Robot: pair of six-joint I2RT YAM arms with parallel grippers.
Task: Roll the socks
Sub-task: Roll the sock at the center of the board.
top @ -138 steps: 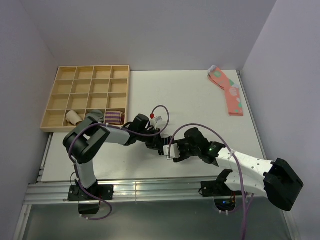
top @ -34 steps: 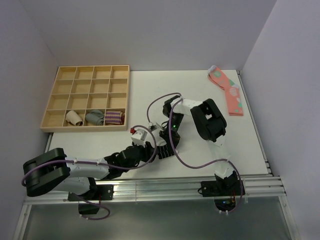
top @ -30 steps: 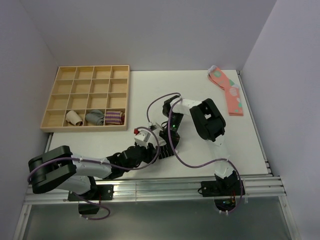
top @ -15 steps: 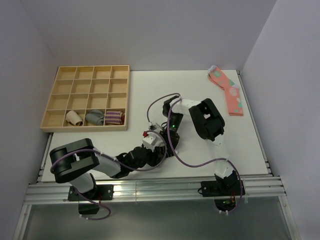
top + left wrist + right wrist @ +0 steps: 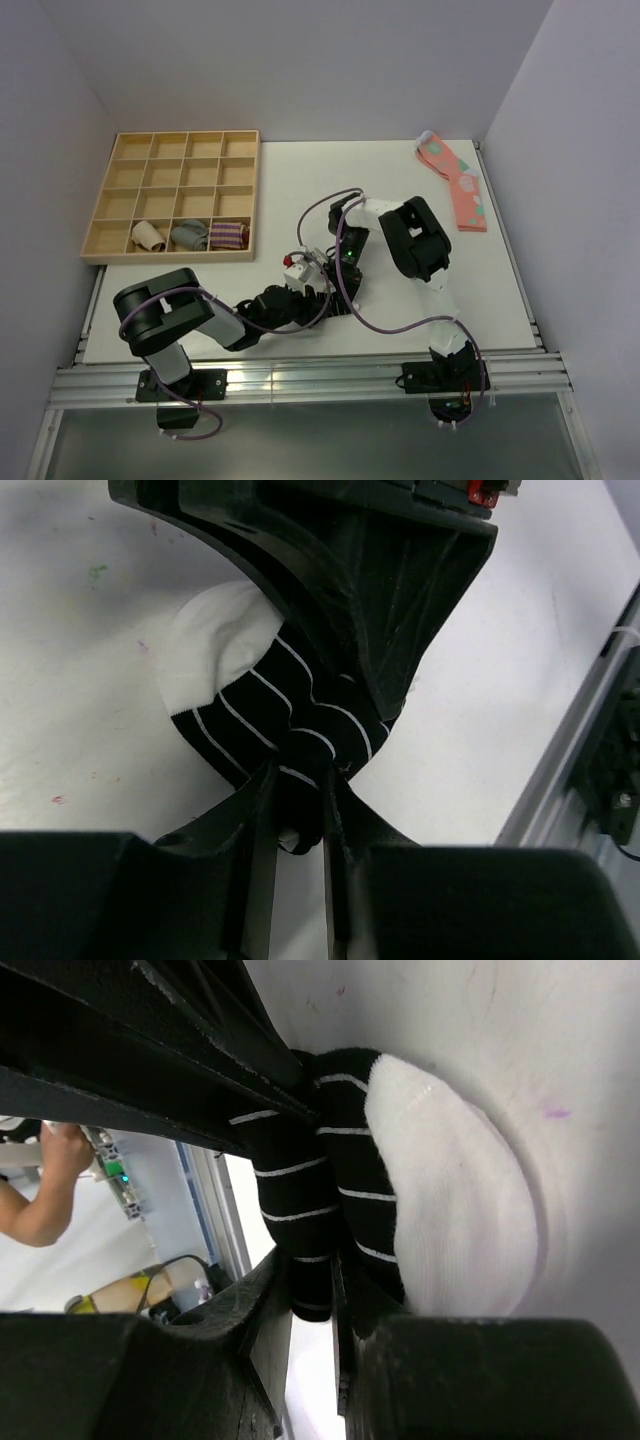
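The black socks (image 5: 300,720) with thin white stripes and a white end lie bunched on the white table near its front middle. In the left wrist view my left gripper (image 5: 297,780) is shut on a fold of the sock fabric, with the right gripper's black body right above it. In the right wrist view my right gripper (image 5: 312,1275) is shut on a striped fold of the socks (image 5: 340,1180), next to their white end. In the top view the left gripper (image 5: 312,290) and the right gripper (image 5: 345,272) meet tip to tip and hide most of the socks.
A wooden compartment tray (image 5: 175,160) stands at the back left; its front row holds a beige roll (image 5: 148,235), a grey sock (image 5: 190,236) and a maroon striped bundle (image 5: 229,235). Pink socks (image 5: 455,180) lie at the back right. The table's front edge rail (image 5: 300,375) is close below.
The left arm's elbow has swung to the right and its gripper has moved only a little. The right arm has moved only slightly over the last second; both stay on the socks.
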